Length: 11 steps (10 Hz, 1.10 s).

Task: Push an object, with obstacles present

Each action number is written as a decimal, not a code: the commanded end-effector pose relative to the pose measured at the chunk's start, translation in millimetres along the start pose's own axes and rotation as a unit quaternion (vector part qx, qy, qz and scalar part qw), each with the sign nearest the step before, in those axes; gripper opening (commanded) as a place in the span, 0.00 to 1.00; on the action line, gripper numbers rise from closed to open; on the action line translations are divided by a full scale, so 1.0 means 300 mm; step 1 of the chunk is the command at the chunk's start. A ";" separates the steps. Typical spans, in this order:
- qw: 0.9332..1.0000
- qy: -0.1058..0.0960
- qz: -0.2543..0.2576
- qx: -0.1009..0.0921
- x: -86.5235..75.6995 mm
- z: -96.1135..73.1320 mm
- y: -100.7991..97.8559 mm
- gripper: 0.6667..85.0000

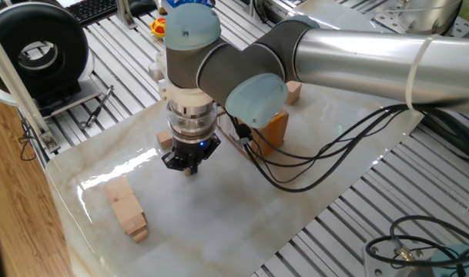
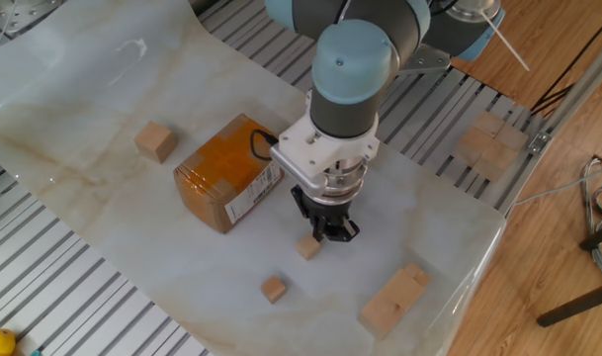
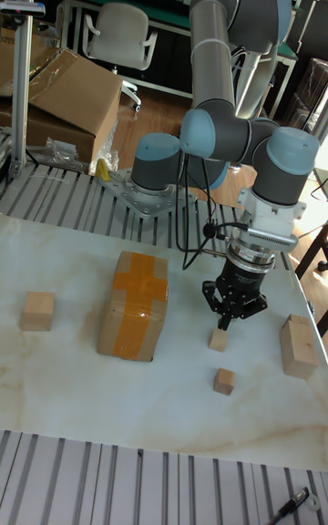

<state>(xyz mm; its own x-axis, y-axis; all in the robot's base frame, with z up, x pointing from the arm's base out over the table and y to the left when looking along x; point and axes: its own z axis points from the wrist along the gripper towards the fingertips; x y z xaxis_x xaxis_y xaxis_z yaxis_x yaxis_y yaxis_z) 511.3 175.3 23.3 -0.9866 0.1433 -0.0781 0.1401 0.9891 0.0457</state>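
Note:
The object, a small light-tan wooden cube point(image 2: 308, 247) point(image 3: 218, 339), lies on the marble table right against the tip of my gripper point(image 2: 325, 232) point(image 3: 221, 322). The gripper points straight down and its fingers are shut with nothing between them. In one fixed view the gripper point(image 1: 189, 168) hides this cube. Obstacles: an orange-brown taped cardboard box point(image 2: 228, 171) point(image 3: 133, 304) point(image 1: 274, 129) close beside the gripper, another small cube point(image 2: 273, 289) point(image 3: 224, 381) point(image 1: 165, 139), a bigger cube point(image 2: 155, 140) point(image 3: 37, 311), and long stacked blocks point(image 2: 394, 299) point(image 1: 126, 208) point(image 3: 298, 344).
The marble sheet point(image 2: 83, 178) ends at a slatted metal frame point(image 2: 439, 109) on some sides. More wooden blocks point(image 2: 488, 138) rest on the frame beyond the sheet. Black cables point(image 1: 311, 165) trail from the wrist across the table.

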 end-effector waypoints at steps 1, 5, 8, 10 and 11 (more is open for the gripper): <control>1.000 -0.001 -0.001 -0.006 -0.037 -0.002 -0.012 0.15; 1.000 -0.003 -0.007 -0.002 -0.063 0.006 -0.027 0.15; 1.000 0.004 0.001 -0.003 -0.031 -0.035 -0.009 0.15; 1.000 0.011 0.010 -0.009 -0.020 -0.036 0.003 0.15; 1.000 0.012 0.014 -0.013 -0.018 -0.036 0.009 0.15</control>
<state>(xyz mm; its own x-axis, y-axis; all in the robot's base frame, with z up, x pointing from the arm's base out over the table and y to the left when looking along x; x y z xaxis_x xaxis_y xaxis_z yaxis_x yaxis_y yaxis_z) 518.9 170.9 30.4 -0.9871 0.1453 -0.0667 0.1421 0.9886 0.0505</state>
